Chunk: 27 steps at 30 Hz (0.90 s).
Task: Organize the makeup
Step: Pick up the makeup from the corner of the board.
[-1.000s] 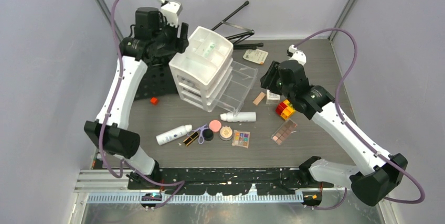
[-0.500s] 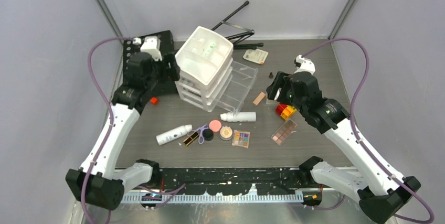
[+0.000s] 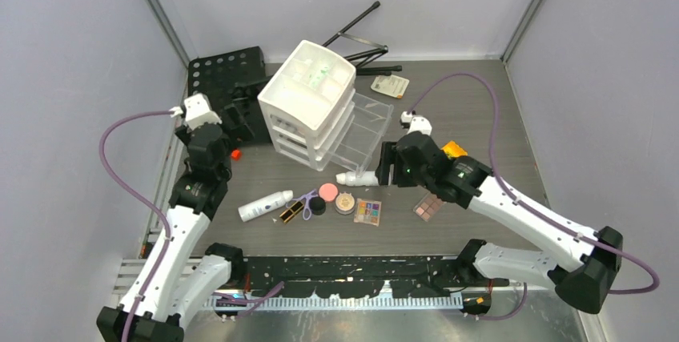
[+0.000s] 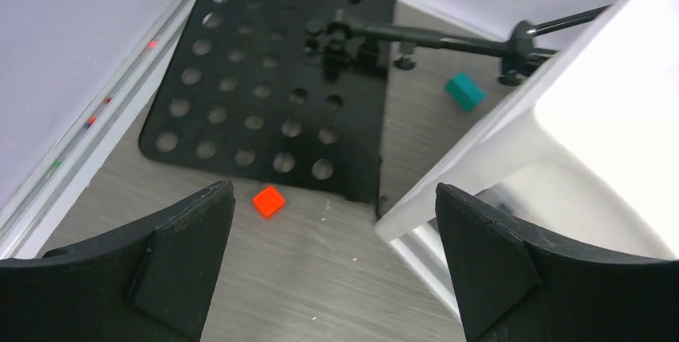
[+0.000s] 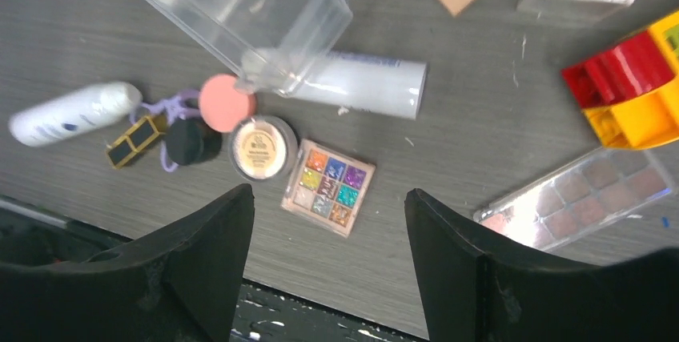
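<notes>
Task judged barely begun: white bottle [image 3: 265, 205], lipstick [image 3: 292, 212], pink compact [image 3: 327, 191], peach compact [image 3: 345, 202] and eyeshadow palette [image 3: 367, 211] lie loose near the middle of the near edge. None is in the drawer organiser [image 3: 308, 106] toward the far edge, whose clear drawer [image 3: 364, 127] stands pulled out. Right gripper [image 5: 328, 234] hovers over the cluster, jaws wide and empty; left gripper [image 4: 332, 258], likewise wide and empty, hangs near the left edge.
</notes>
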{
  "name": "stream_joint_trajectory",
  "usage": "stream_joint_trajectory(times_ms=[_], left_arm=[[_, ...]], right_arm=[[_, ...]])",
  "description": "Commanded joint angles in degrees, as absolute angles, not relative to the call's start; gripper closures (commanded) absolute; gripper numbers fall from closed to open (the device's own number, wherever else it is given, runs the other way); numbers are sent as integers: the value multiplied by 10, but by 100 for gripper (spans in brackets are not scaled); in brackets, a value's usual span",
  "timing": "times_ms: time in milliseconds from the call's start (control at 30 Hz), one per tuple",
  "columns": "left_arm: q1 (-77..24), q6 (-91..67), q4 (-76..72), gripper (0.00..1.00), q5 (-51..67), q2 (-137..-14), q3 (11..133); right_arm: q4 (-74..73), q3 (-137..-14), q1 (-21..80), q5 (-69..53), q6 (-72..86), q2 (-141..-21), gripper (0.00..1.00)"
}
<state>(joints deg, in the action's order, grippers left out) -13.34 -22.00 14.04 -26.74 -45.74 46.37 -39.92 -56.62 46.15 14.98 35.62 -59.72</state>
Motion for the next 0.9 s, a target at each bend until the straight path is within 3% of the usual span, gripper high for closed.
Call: stream_joint_trajectory(times_ms=[0, 67, 200, 367, 533, 867], left_arm=[[-134, -240, 59, 1, -348, -437, 397], [-134, -237, 27, 2, -350, -432, 368], [-134, -229, -40, 2, -354, -442, 323], [-134, -225, -72, 4, -351, -464, 297], [-134, -223, -70, 4, -374, -467, 283], [-134, -228, -93, 6, -384, -472, 250]], right_arm=[[-363, -525, 483, 191, 438, -608, 24], [-334, -498, 487, 184, 463, -611, 15], [-309, -487, 508, 186, 492, -646, 12], [-276, -485, 537, 192, 505, -696, 12], [-221, -489, 562, 166, 488, -749, 18], [-235, -545, 593, 210, 470, -850, 18]])
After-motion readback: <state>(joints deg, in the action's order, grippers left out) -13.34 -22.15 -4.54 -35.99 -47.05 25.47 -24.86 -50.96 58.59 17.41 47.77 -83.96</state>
